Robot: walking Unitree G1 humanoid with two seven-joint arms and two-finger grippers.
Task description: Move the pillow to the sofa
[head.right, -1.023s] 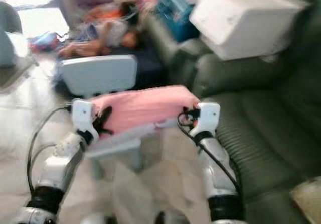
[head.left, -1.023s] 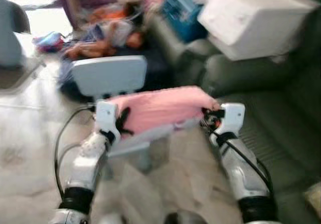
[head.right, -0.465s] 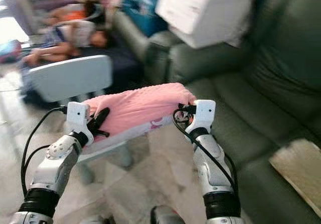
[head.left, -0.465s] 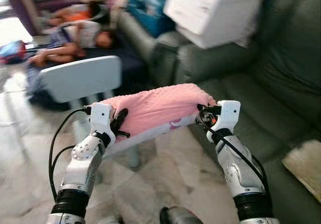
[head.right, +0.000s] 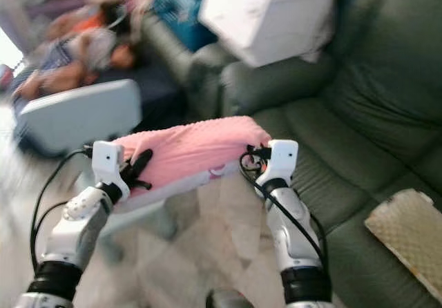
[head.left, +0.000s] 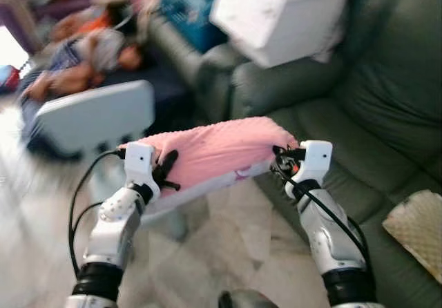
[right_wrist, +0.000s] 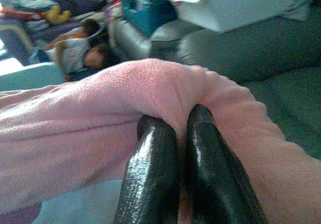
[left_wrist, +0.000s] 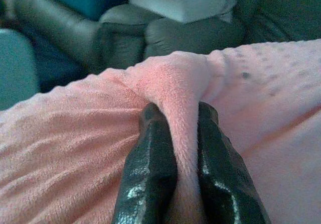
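Observation:
A pink fleece pillow [head.left: 214,152] hangs in the air between my two arms, held at both ends. My left gripper [head.left: 166,170] is shut on its left end, a fold of pink fabric pinched between the black fingers [left_wrist: 150,169]. My right gripper [head.left: 282,157] is shut on the right end, where its fingers [right_wrist: 155,174] also squeeze a fold. The dark green sofa [head.left: 373,114] lies to the right and ahead, its seat cushions just beyond the pillow's right end.
A pale blue child's chair [head.left: 93,118] stands behind and under the pillow's left half. A white box [head.left: 280,14] rests on the sofa's armrest. A beige cushion [head.left: 418,228] lies on the sofa seat at right. Children and toys [head.left: 76,59] crowd the far left floor.
The camera has swung further right, bringing more of the sofa into view. The pillow stays gripped at both ends between my arms.

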